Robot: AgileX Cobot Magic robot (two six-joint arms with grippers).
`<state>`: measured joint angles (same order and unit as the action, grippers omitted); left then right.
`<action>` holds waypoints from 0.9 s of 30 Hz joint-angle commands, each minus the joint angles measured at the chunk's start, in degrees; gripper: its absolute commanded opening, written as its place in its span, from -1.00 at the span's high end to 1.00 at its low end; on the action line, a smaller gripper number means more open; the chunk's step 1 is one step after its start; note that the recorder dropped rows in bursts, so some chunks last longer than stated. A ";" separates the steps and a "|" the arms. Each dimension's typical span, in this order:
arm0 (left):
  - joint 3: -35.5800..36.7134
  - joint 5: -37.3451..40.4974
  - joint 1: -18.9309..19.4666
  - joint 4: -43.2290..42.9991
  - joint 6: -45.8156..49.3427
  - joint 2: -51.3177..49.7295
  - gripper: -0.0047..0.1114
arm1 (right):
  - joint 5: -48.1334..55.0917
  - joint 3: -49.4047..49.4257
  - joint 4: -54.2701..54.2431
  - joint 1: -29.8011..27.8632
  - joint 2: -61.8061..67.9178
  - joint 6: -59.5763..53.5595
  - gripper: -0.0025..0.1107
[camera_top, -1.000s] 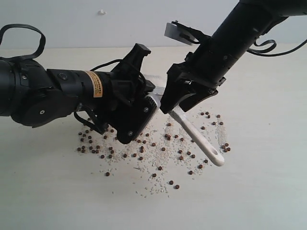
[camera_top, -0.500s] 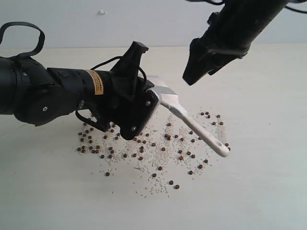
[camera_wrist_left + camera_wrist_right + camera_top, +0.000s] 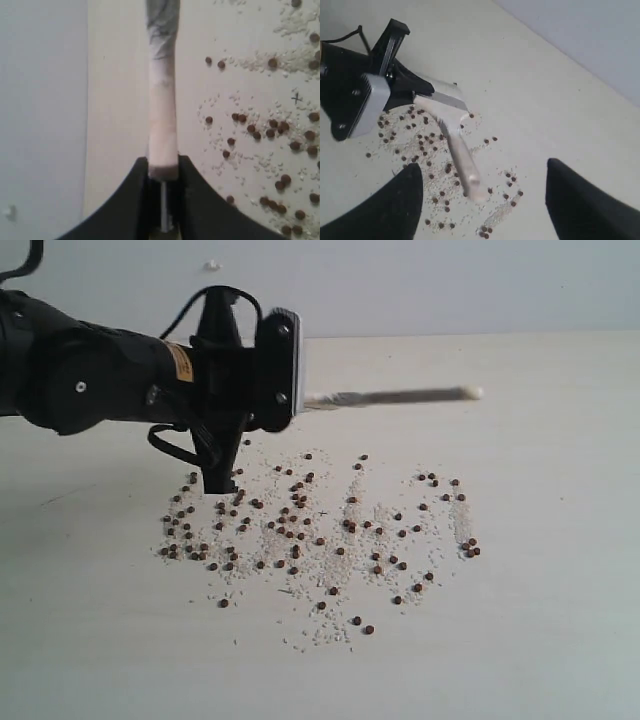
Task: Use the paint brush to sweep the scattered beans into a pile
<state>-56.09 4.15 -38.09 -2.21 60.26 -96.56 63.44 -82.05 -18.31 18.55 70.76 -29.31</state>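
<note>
Left gripper [image 3: 163, 169] has its fingers pinched tight on the wide flat paint brush with the pale cream handle [image 3: 400, 396], near the head end, holding it level above the pale table [image 3: 560, 620]. Tiny reddish-brown beans with white grains [image 3: 300, 535] lie scattered beneath. Right gripper [image 3: 484, 166] is up high, fingers spread wide.

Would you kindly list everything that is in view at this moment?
beans: dozens, dark reddish-brown, scattered across the table, not gathered
white grains: many, white, mixed among the beans
brush: one, cream handle with silver band, held level above the beans
table: one, cream, under everything
wall: one, pale grey-blue, behind the table
left claw: one, black, shut on the brush
right claw: one, black, open, above the table, seen only in the right wrist view
</note>
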 commanded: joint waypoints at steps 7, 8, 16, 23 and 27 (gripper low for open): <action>-0.52 12.48 8.65 11.10 -13.61 5.58 0.92 | 6.43 3.02 1.70 0.10 -7.89 9.06 -0.16; -0.52 13.67 9.36 14.26 -12.24 6.14 0.92 | 5.10 3.95 2.66 0.10 -8.89 9.97 -0.14; -0.52 29.48 16.86 54.07 17.94 8.70 0.92 | -12.41 15.93 4.87 0.10 -21.54 14.22 -0.02; 1.86 48.30 24.97 72.74 33.15 8.81 0.92 | -29.72 34.38 4.98 0.10 -30.67 16.20 0.00; 4.58 49.58 26.78 74.03 36.29 8.81 0.92 | -44.24 45.08 4.98 0.10 -32.67 17.38 0.07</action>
<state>-52.97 51.77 -12.29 69.18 93.80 -88.15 29.18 -42.77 -13.59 18.55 39.15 -12.75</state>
